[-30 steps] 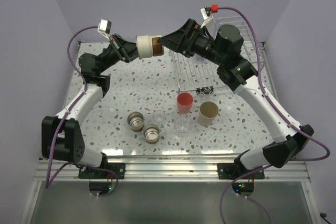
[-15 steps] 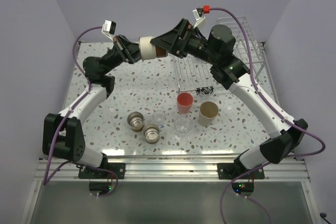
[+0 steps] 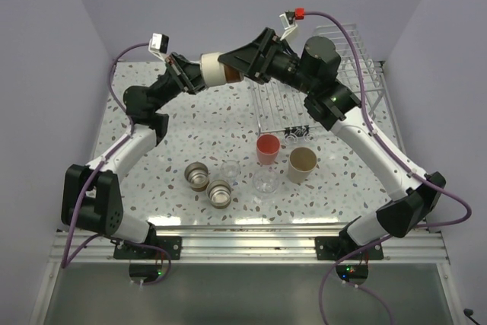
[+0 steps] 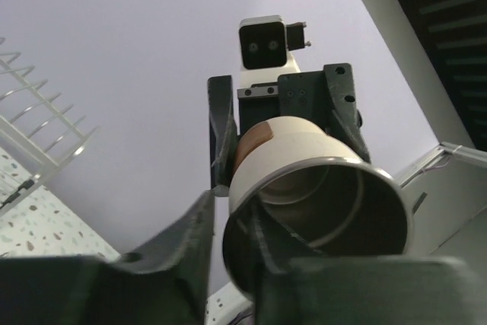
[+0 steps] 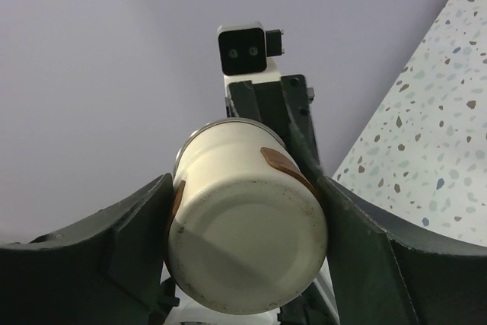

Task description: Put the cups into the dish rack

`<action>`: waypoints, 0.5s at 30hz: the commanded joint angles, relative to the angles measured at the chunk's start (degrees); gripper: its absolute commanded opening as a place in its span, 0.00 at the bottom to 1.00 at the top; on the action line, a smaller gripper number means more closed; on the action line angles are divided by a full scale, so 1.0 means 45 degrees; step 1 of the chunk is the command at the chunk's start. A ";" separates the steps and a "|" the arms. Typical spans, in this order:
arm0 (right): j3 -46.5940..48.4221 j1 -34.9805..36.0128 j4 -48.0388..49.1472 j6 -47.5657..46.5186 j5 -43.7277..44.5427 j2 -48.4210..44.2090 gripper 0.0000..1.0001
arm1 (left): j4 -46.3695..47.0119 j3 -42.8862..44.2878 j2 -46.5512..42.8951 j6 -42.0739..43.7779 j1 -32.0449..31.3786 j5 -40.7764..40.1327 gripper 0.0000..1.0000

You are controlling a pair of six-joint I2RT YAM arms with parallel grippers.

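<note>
A cream cup with brown patches (image 3: 211,71) hangs sideways in the air between both arms, left of the dish rack (image 3: 344,51). My right gripper (image 3: 228,66) is shut on its base end; in the right wrist view both fingers press the cup (image 5: 247,241) at my right gripper (image 5: 245,195). My left gripper (image 3: 198,75) straddles the rim, one finger inside the cup (image 4: 304,165) and one outside. At my left gripper (image 4: 230,215) a thin gap shows between the outer finger and the wall. Several more cups stand on the table.
On the speckled table stand a coral-red cup (image 3: 267,148), a beige cup (image 3: 302,164), two metallic cups (image 3: 198,175) (image 3: 220,192) and two clear cups (image 3: 230,170) (image 3: 265,180). The rack's wire tines (image 4: 38,142) show at the left of the left wrist view.
My right gripper has moved left over the cup's base and closed on it. My left gripper's jaws have eased slightly off the rim.
</note>
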 commanded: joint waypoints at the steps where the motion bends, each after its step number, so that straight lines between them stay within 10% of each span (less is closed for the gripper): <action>1: 0.0322 0.0059 0.0619 0.0022 0.0214 -0.0492 0.05 | -0.0174 -0.0310 -0.0474 0.0115 0.0046 -0.0205 0.35; 6: 0.1240 -0.0097 -0.1198 -0.1578 0.0898 -0.0492 0.00 | -0.2537 -0.0992 -0.1332 0.1266 0.0318 -0.0458 0.75; 11: 0.2119 -0.1033 -0.2955 -0.2885 0.1620 -0.0318 0.00 | -0.7355 -0.0801 -0.2621 0.4090 0.0593 -0.0789 0.83; 15: 0.3269 -0.1464 -0.4888 -0.4466 0.3062 0.0092 0.00 | -1.5087 0.0467 -0.3092 0.7141 0.0865 -0.2675 0.84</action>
